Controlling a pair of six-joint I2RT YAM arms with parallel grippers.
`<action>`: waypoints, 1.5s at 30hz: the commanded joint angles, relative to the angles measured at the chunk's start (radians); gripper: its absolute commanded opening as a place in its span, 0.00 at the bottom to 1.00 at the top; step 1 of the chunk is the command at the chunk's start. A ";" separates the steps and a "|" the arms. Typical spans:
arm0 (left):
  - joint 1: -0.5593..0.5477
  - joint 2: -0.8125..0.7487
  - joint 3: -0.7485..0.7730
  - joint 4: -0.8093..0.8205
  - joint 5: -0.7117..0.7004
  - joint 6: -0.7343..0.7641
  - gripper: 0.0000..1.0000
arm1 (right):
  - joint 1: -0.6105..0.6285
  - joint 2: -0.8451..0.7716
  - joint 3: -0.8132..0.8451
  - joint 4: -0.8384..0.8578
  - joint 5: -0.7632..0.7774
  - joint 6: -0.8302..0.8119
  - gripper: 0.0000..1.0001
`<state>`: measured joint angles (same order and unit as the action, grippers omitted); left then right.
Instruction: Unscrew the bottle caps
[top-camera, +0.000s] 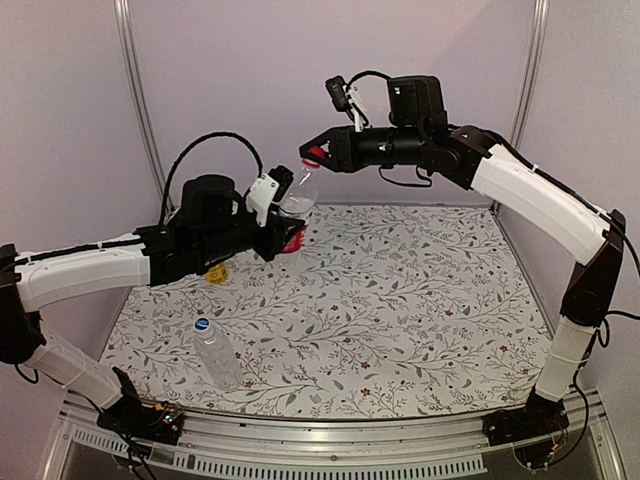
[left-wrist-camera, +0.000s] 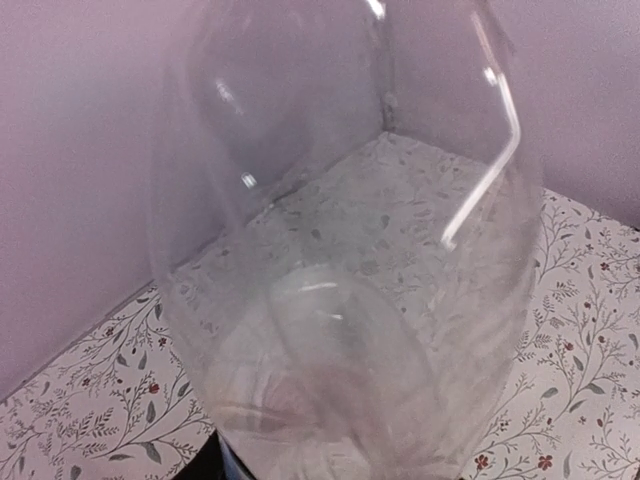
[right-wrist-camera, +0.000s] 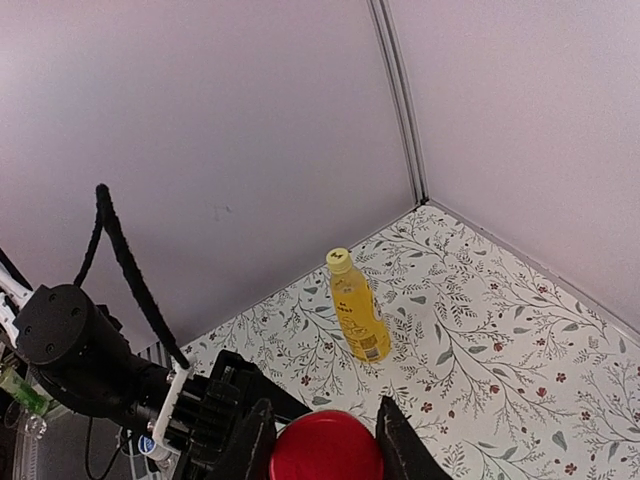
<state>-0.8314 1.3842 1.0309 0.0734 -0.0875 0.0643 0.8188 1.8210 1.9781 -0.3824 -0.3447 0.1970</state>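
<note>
Left pincer (top-camera: 283, 238): pinching the red-label bottle (top-camera: 298, 195) low on its body, raised off the bench (top-camera: 420, 300)
Right pincer (top-camera: 313, 156): closed on the red cap (right-wrist-camera: 325, 447) from both sides, at the top of that bottle's neck
Yellow bottle (right-wrist-camera: 357, 312): upright at far left, yellow cap (right-wrist-camera: 339, 258) on
Clear bottle (top-camera: 218, 355): upright at near left, blue cap (top-camera: 201, 324) on

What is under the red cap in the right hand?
The red-label bottle, held up by the left hand, is under the red cap. The right hand covers the neck, so whether the cap is threaded on cannot be seen.
</note>
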 joint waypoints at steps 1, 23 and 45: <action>-0.015 -0.011 0.013 -0.013 0.123 0.034 0.38 | -0.015 -0.024 0.008 0.005 -0.125 -0.105 0.24; 0.040 0.005 -0.002 0.026 1.002 0.004 0.40 | -0.129 -0.132 -0.088 -0.090 -0.721 -0.483 0.22; 0.100 -0.021 -0.008 0.052 0.841 -0.019 0.41 | -0.280 -0.260 -0.316 0.031 -0.376 -0.279 0.20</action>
<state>-0.7601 1.4029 1.0283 0.1024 0.8806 0.0414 0.5667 1.6283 1.7966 -0.4416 -0.9176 -0.1970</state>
